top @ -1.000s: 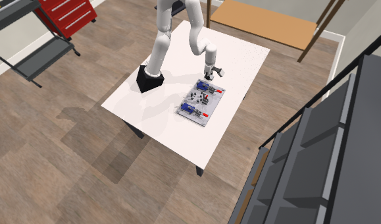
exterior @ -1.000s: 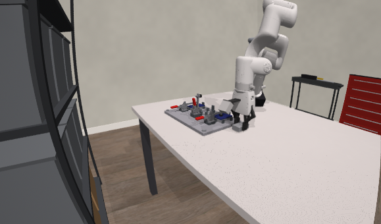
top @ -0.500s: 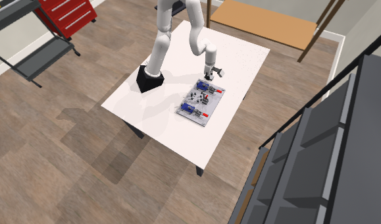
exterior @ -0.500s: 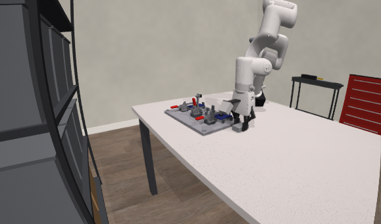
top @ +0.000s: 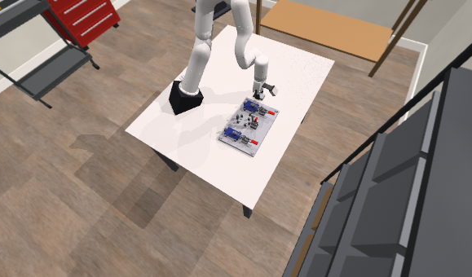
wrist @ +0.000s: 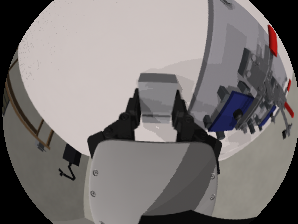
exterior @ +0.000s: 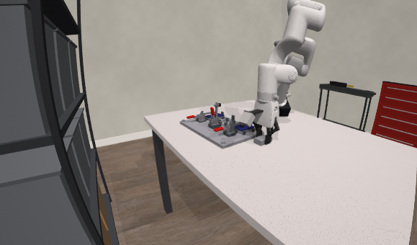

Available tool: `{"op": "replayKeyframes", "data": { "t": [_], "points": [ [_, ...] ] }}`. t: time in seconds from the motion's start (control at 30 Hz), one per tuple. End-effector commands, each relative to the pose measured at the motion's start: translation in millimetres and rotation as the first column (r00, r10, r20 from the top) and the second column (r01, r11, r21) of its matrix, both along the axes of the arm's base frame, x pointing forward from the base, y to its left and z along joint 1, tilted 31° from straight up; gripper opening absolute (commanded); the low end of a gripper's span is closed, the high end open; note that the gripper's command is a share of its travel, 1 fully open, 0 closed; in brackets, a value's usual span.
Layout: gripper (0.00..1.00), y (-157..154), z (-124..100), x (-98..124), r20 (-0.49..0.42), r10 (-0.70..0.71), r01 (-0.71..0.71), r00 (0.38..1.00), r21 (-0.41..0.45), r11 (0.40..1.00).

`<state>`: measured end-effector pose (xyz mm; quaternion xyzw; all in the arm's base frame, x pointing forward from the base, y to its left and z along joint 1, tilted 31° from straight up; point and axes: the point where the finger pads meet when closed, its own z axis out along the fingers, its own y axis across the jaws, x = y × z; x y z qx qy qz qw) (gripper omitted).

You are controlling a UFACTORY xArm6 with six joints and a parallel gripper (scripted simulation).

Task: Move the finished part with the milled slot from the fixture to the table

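Note:
My gripper (top: 258, 96) (wrist: 156, 97) is shut on the grey finished part (exterior: 258, 141) (wrist: 158, 78), just off the fixture plate (top: 260, 131) (exterior: 209, 135) (wrist: 220, 60). The part is low over the table (top: 303, 73) (exterior: 315, 173) (wrist: 90, 60); whether it touches is hard to tell. Its slot is not clearly visible. One blue blank (top: 250, 106) (exterior: 244, 127) (wrist: 231, 112) sits in the nest nearest the gripper, the other blue blank (top: 232, 133) in the far nest. Their red clamp handles (top: 271, 112) (top: 254, 142) lie low. The middle nest is empty, its red handle (top: 255, 120) (exterior: 212, 111) upright.
The arm's black base (top: 186, 99) stands on the table beside the fixture. Pins and clamp bodies rise from the plate close to the gripper. A wooden shelf (top: 328, 30), a red drawer cabinet (exterior: 401, 115) and a dark rack (top: 446, 163) stand off the table.

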<state>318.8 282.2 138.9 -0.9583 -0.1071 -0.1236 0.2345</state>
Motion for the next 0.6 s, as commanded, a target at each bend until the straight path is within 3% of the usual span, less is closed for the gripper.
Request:
{"op": "replayKeyframes", "data": {
  "t": [0.0,0.47,0.5,0.57],
  "points": [
    [0.0,0.6,0.6,0.9,0.002,0.0,0.0,1.0,0.002,1.0],
    [0.0,0.6,0.6,0.9,0.002,-0.001,0.001,1.0,0.002,1.0],
    [0.69,0.6,0.6,0.9,0.002,-0.001,0.001,1.0,0.002,1.0],
    [0.69,0.6,0.6,0.9,0.002,-0.001,0.001,1.0,0.002,1.0]
  ]
}}
